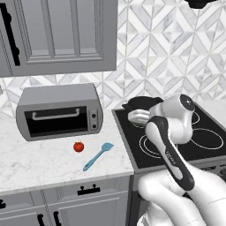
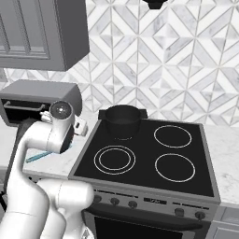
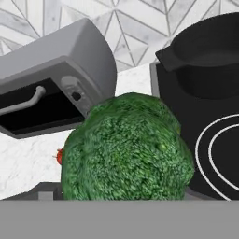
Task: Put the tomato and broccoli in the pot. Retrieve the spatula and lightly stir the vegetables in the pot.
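The broccoli [image 3: 127, 148] looms large and close in the hand view, lifted off the counter, with my gripper [image 1: 137, 116] shut on it; the floret hides the fingertips. My hand hangs over the stove's left edge, just left of the dark pot [image 2: 123, 119], which stands on the back left burner and looks empty from here. On the marble counter in front of the toaster oven lies the red tomato [image 1: 78, 146], and a sliver of it peeks out beside the broccoli. The light blue spatula [image 1: 98, 156] lies on the counter right of the tomato.
A grey toaster oven [image 1: 59, 110] stands at the back of the counter, left of the black stove top [image 2: 149, 154]. Grey wall cabinets [image 1: 57, 35] hang above it. My own arm crosses the stove's front left part.
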